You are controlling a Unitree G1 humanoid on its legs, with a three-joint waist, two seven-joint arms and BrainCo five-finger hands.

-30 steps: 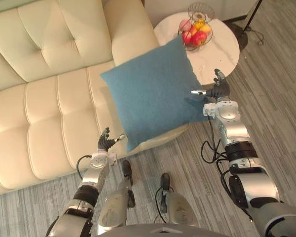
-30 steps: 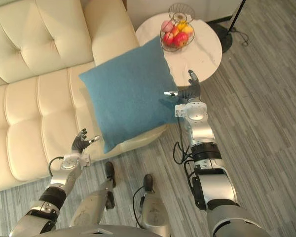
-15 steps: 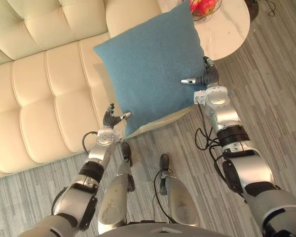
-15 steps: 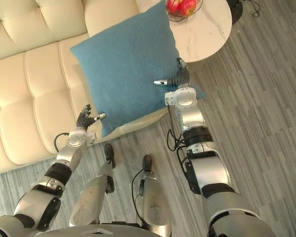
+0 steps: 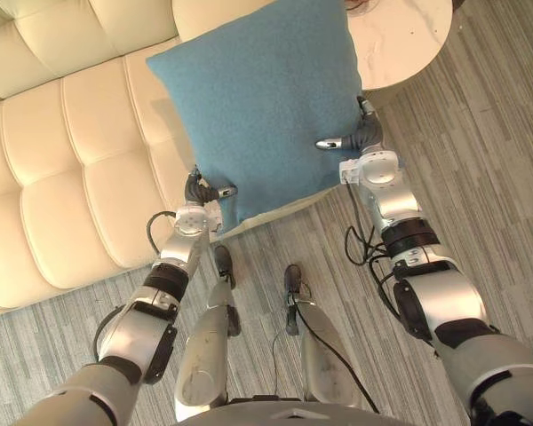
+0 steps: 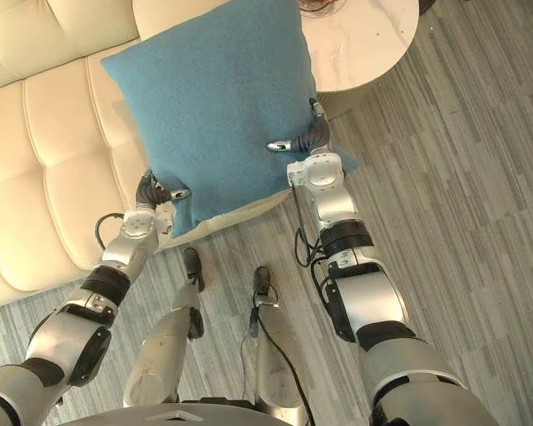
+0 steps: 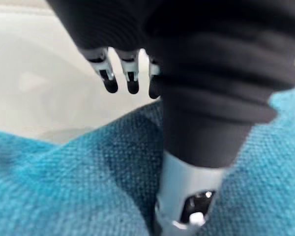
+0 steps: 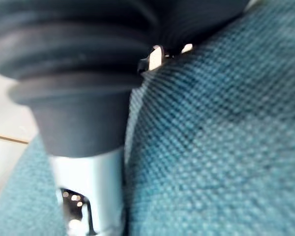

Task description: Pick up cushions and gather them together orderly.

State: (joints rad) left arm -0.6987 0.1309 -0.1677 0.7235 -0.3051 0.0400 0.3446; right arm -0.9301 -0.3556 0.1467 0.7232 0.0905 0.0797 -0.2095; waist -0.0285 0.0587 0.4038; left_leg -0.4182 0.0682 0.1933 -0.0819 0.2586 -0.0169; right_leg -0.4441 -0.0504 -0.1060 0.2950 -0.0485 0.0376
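Note:
A large blue cushion leans on the cream sofa, its lower edge hanging over the seat's front. My left hand is at the cushion's lower left corner, open, its thumb lying on the cloth and its straight fingers past the corner. My right hand is at the cushion's right edge, open, with the thumb stretched across the front face and a finger pointing up along the edge. The blue weave presses close against that hand.
A round white marble side table stands just behind the cushion's right side, by the sofa's arm. Grey wood-plank floor lies to the right and in front of the sofa.
The camera has tipped down and closer. Both hands have closed in on the cushion: the left has come up to its lower left corner, the right now touches its right edge.

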